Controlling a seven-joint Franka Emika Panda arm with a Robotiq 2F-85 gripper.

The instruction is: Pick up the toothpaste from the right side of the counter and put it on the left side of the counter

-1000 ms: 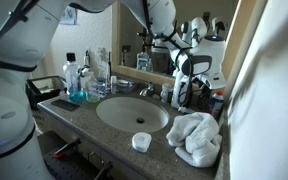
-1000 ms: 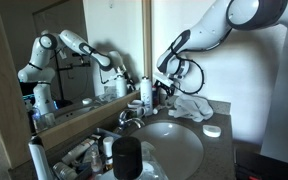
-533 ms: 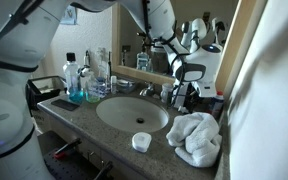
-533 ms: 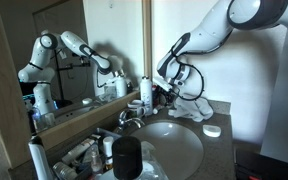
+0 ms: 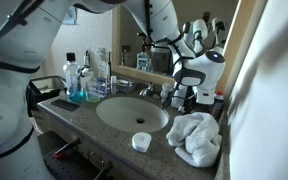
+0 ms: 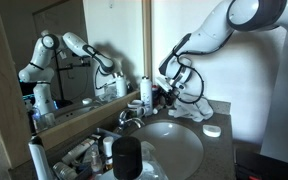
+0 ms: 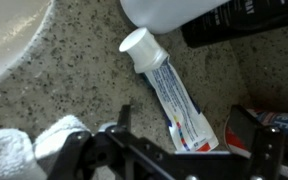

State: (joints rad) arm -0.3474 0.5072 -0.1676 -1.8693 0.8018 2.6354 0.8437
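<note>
A white toothpaste tube [image 7: 170, 96] with a white cap and blue, red and yellow print lies flat on the speckled stone counter [image 7: 74, 75]. Its cap points toward the bottles and its crimped tail lies between my fingers. My gripper [image 7: 186, 128] is open, one finger on each side of the tail, not closed on it. In both exterior views the gripper [image 5: 187, 98] [image 6: 170, 93] is low over the counter's end beyond the oval sink [image 5: 132, 112], next to the wall mirror. The tube itself is mostly hidden there.
A white bottle [image 7: 174, 10] and a black object [image 7: 234, 25] lie just past the tube's cap. A crumpled white towel [image 5: 196, 138] [image 7: 24, 150] sits beside the gripper. A small white dish [image 5: 141, 142] is at the front edge. Bottles [image 5: 77, 80] crowd the far end. A faucet [image 5: 144, 90] stands behind the sink.
The gripper has come down and slightly toward the sink, closer to the counter by the towel. Nothing else has moved.
</note>
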